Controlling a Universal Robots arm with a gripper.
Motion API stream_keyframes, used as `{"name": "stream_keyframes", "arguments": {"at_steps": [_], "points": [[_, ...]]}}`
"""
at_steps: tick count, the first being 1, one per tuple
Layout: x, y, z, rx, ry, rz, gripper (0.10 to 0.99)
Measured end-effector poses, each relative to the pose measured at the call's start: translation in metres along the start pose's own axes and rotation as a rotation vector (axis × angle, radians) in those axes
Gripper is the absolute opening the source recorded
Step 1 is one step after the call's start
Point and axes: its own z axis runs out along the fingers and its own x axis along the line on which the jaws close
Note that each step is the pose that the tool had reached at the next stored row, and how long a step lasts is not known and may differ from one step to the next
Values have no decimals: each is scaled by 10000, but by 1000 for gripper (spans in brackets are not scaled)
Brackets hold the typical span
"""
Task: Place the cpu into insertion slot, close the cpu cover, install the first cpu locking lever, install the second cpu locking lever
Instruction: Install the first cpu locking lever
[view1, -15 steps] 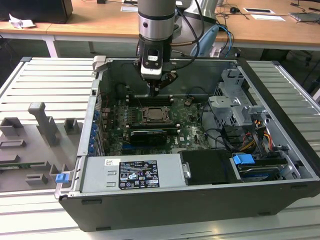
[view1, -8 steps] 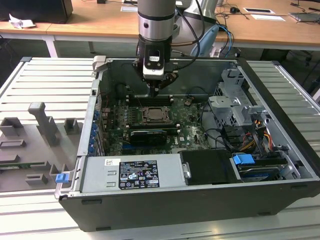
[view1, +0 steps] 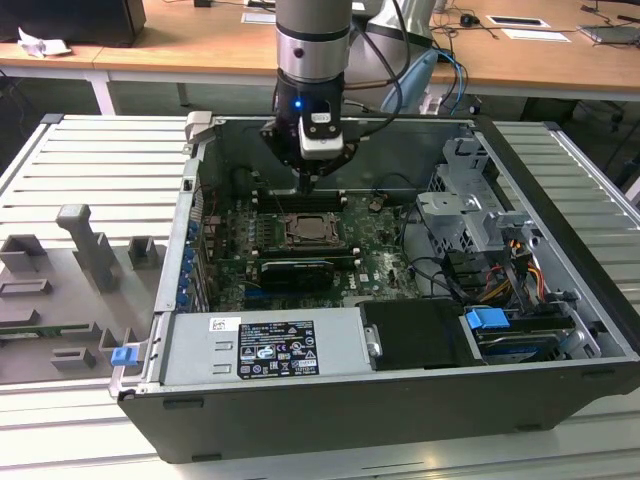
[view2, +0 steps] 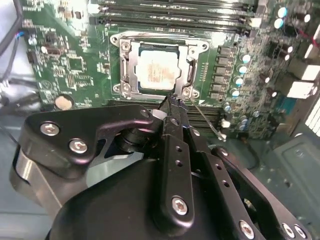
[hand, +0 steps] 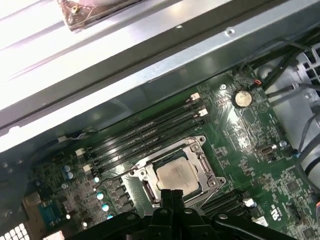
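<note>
1. The cpu (view2: 159, 72) lies flat in the insertion slot (view1: 312, 231), in the middle of the green motherboard (view2: 75, 65); this first step looks done to me.
2. The cpu cover (view2: 129, 65) seems to be down around the chip, its silvery frame lying on the socket; so I think the second step is done also.
3. One thin wire lever (view2: 206, 119) stands out slanted from a socket corner; I judge it is not locked, so the lever work is what is left.
4. The pincer (view2: 172, 102) has its fingers together, with nothing seen between them; its tip is in the air above the socket, clear of that lever.
5. The other lever is hard to make out; in the first wrist view the pincer's black body covers the near side of the socket; in the exterior view the open computer case (view1: 330, 420) on the ribbed tabletop (view1: 90, 160) is plain, but the socket is too small there for details.
</note>
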Motion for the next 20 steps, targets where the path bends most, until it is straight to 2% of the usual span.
{"name": "stream_keyframes", "arguments": {"at_steps": [3, 5, 15, 20], "points": [[0, 0, 0, 2, 40, -680, 106], [3, -2, 0, 3, 54, -943, 106], [55, -25, -1, 3, 65, -1131, 106], [56, -26, 2, 7, 122, -2123, 106]]}}
